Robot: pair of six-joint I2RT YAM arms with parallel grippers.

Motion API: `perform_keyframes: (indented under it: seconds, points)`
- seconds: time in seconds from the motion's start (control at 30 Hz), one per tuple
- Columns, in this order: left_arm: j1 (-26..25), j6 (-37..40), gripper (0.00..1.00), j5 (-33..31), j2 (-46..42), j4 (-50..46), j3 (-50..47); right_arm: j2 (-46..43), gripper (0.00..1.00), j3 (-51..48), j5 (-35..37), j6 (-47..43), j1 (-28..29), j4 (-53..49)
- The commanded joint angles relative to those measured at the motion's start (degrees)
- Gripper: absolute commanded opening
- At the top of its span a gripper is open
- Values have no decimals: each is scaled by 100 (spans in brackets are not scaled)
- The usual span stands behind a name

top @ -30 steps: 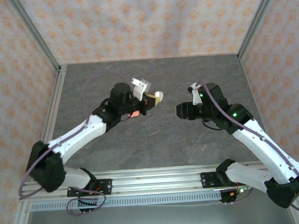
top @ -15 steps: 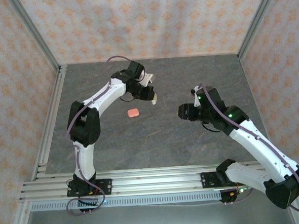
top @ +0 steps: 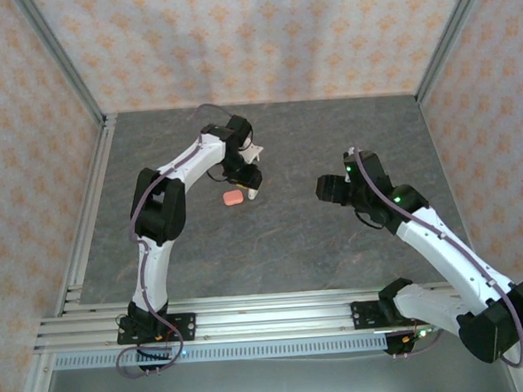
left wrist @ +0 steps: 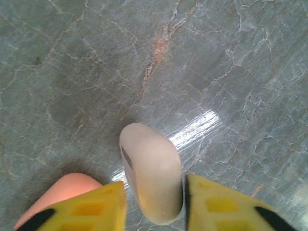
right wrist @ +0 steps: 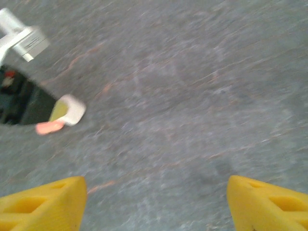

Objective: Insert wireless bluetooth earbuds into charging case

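A white pebble-shaped charging case (left wrist: 151, 173) stands on end on the grey table, tipped a little. My left gripper (left wrist: 155, 186) is open around it, with a thin gap showing at each yellow finger. From above, this gripper (top: 253, 184) points down at the far middle of the table, the white case (top: 254, 194) at its tip. A coral-pink charging case (top: 233, 198) lies just left of it, and its rounded end (left wrist: 62, 190) shows beside my left finger. My right gripper (top: 325, 189) hovers open to the right, nothing between its fingers (right wrist: 43, 202). The earbuds are out of view.
The blurred right wrist view looks across bare grey table at the white case (right wrist: 72, 109) and the pink case (right wrist: 49, 127) under the dark left wrist (right wrist: 21, 103). Metal frame posts (top: 91, 197) and patterned walls border the table.
My left arm swung out and lowered the white case to the table beside the pink case, then loosened its jaws. My right gripper opened wider and shifted slightly.
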Motion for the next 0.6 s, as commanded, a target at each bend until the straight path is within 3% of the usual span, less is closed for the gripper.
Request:
perform_keyframes:
  seconds: [0.0, 0.2, 0.33, 0.57]
  points:
    - [-4, 260, 44, -361, -764, 66, -23, -177, 83, -209, 1051, -268, -232, 420]
    - [240, 255, 70, -950, -1824, 588, -568, -412, 96, -943, 2240, -824, -823, 1341]
    - [560, 68, 100, -1627, -2550, 1285, -1483, -368, 99, -1615, 2714, -1314, -1251, 2331]
    - [1113, -276, 100, -3166, -3986, 3748, -4204, -32, 99, -2848, 2748, -1882, -1724, 4740]
